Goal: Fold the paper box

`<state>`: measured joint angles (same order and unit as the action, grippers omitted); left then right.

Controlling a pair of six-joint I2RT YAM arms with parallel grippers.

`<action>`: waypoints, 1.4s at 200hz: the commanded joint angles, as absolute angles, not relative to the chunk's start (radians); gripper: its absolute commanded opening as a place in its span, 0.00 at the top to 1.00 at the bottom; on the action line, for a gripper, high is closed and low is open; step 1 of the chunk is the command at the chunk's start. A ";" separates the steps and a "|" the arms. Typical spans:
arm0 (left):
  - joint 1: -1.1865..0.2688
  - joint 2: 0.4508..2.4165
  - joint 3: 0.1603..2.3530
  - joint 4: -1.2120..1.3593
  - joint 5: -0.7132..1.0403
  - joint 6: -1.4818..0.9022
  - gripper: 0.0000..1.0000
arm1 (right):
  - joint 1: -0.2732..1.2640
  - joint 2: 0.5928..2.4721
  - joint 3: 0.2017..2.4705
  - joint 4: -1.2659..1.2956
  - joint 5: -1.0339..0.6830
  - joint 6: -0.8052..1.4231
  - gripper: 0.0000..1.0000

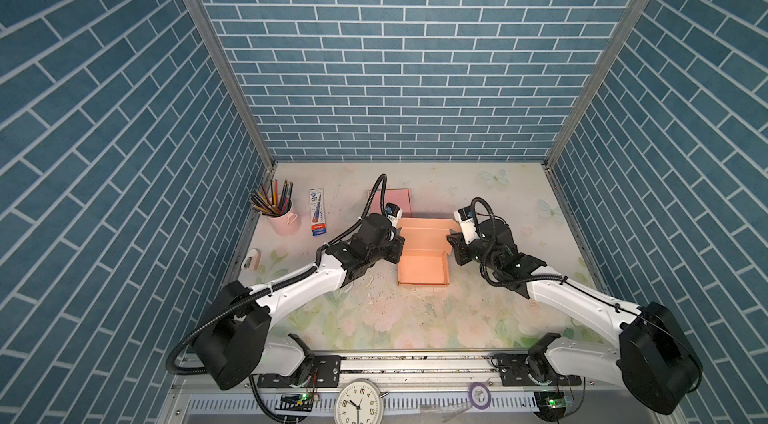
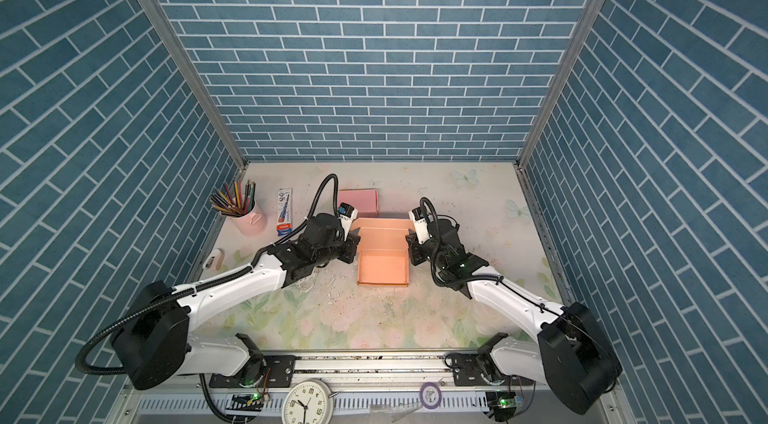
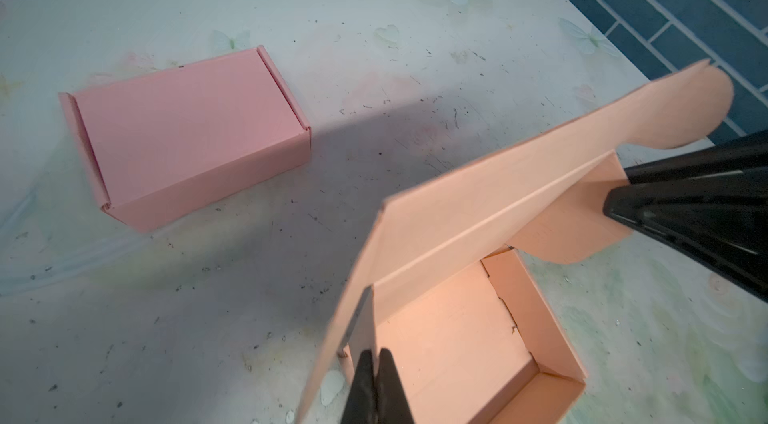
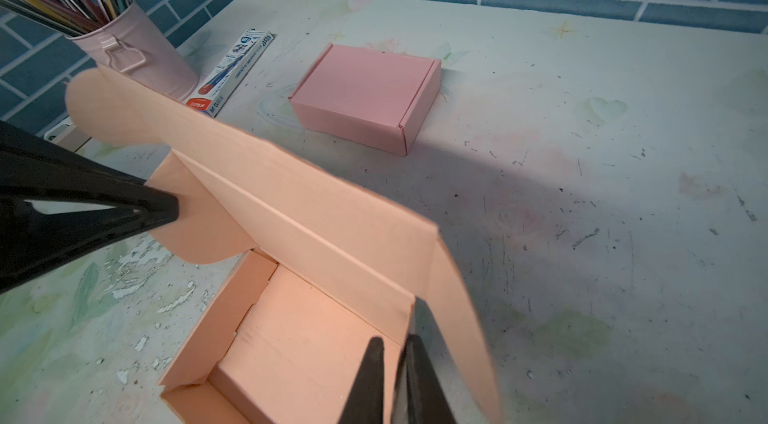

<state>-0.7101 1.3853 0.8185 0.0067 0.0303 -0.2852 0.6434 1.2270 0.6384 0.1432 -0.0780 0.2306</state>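
Left black parallel gripper (image 3: 376, 355) is clamped tight on the left lid flap of the peach cardboard paper box (image 1: 424, 272). The right black parallel gripper (image 4: 395, 343) has its jaws nearly together around the right flap, and honestly I can't tell if it's pinching. The box sits mid-way across the floral-print tabletop (image 1: 374, 318) between the two, tray open, lid (image 1: 424, 230) standing up on the far side. A closed pink cardboard box (image 1: 401, 197) sits just behind. Far left there's a pink metal cup of pencils (image 1: 284, 218), then a slim white-and-blue pen pack (image 1: 318, 212).

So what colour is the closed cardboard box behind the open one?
Pink; the closed cardboard box shows best in the left wrist view.
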 commanded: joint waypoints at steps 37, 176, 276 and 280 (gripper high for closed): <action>-0.714 1.450 0.805 0.220 -0.054 -0.275 1.00 | 0.656 1.302 0.713 0.158 -0.057 0.268 0.83; -0.795 1.413 0.573 0.539 -0.182 -0.273 1.00 | 0.690 1.301 0.677 0.162 -0.060 0.338 0.82; -0.843 1.405 0.586 0.407 -0.277 -0.431 1.00 | 0.716 1.258 0.583 0.218 -0.041 0.362 0.82; -0.848 1.406 0.586 0.404 -0.285 -0.432 1.00 | 0.715 1.254 0.577 0.222 -0.043 0.362 0.82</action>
